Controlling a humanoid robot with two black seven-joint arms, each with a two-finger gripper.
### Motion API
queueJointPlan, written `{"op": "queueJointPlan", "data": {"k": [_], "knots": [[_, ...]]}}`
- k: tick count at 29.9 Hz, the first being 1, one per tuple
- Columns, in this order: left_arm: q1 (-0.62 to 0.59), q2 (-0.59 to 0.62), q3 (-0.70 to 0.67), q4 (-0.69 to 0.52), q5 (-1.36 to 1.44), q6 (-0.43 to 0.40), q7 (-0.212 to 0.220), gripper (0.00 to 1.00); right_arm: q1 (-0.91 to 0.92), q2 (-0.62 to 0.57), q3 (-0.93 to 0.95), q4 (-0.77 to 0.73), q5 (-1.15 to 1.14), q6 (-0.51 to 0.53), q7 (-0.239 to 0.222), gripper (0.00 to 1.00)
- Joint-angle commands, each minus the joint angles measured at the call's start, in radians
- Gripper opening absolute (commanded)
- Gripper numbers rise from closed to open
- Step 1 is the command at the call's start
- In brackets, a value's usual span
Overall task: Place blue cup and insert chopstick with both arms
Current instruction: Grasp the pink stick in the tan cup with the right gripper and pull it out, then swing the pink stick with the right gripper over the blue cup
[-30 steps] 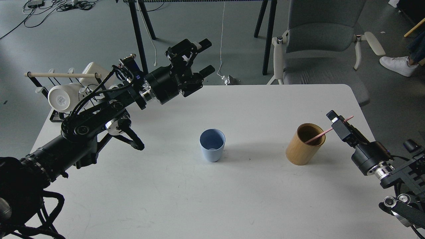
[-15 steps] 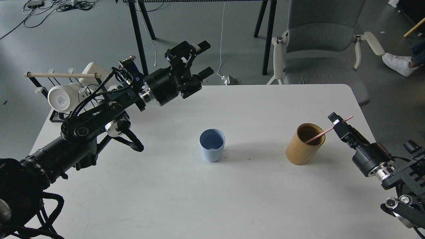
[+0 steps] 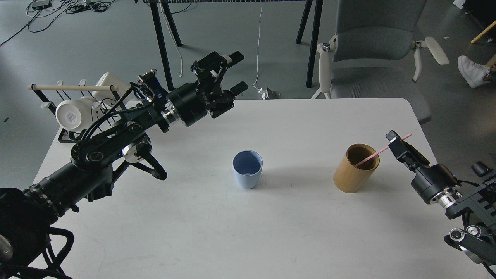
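Observation:
The blue cup (image 3: 248,169) stands upright and empty on the white table (image 3: 302,128), near its middle. The pink chopstick (image 3: 370,157) leans out of a tan bamboo cylinder (image 3: 354,174) to the right of the cup, its upper end pointing right. My right gripper (image 3: 396,143) is at the stick's upper part. It is dark and its fingers cannot be told apart, so a grip on the stick cannot be made out. My left gripper (image 3: 237,72) is open and empty, raised over the table's back edge, well behind and left of the cup.
A rack with white mugs (image 3: 73,112) and a wooden rod stands at the table's left edge, behind my left arm. A grey chair (image 3: 372,50) stands behind the table's back right. Black stand legs (image 3: 162,46) are on the floor behind.
My left gripper has drawn back a little to the left, staying open. My right gripper has stayed in place; whether its fingers have moved cannot be made out. The cup, cylinder and stick have not moved.

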Motion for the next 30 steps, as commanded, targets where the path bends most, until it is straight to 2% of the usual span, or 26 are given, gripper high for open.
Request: {"op": "queueJointPlan", "data": {"k": [1, 6, 19, 26, 30], "knots": [[0.002, -0.002, 0.0, 0.0, -0.001, 0.0, 0.0, 0.93, 0.005, -0.022, 0.001, 0.004, 0.0, 0.0, 0.0, 0.0], [0.007, -0.003, 0.0, 0.0, 0.001, 0.0, 0.0, 0.93, 0.005, -0.099, 0.012, 0.046, 0.009, 0.0, 0.0, 0.0], [0.008, -0.006, 0.0, 0.005, -0.001, 0.0, 0.0, 0.93, 0.004, -0.387, 0.135, 0.328, 0.095, 0.0, 0.0, 0.0], [0.02, 0.0, 0.0, 0.021, -0.001, 0.0, 0.0, 0.93, 0.188, -0.395, 0.132, 0.345, 0.115, 0.0, 0.0, 0.0], [0.025, 0.0, 0.0, 0.041, -0.002, 0.0, 0.0, 0.93, 0.342, -0.302, 0.06, 0.334, 0.103, 0.09, 0.0, 0.0]]}}
